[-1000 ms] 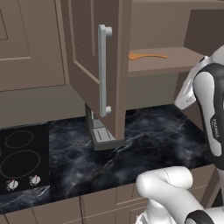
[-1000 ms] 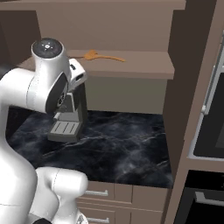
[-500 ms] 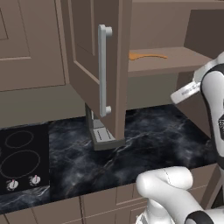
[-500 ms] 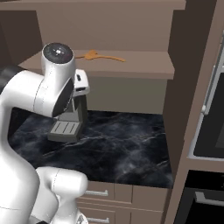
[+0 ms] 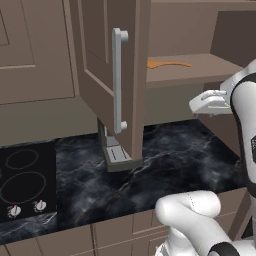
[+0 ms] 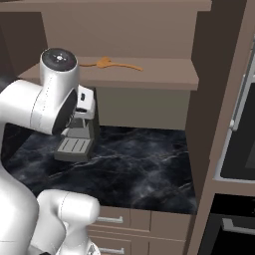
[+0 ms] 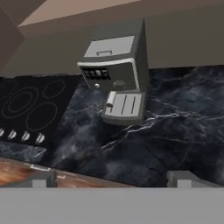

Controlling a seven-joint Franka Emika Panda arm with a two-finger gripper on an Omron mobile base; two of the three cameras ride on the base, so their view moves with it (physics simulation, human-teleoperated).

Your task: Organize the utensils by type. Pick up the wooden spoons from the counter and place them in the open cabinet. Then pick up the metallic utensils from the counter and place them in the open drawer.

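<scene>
Blk marble-veined counter [image 5: 190, 150], orange-brown spoon [image 5: 167, 64]

White arm [image 6: 47, 107] raised, elbow bent; gripper [image 7: 111, 179] empty, jaws wide apart, aimed downward

You get even, soft rendered light, moderately bright, with no harsh glare. The black table [image 5: 170, 160] carries faint pale sheen. Soft shadow sits under the cabinet [image 5: 107, 60] shelf. All views look slightly soft and low in detail.
</scene>
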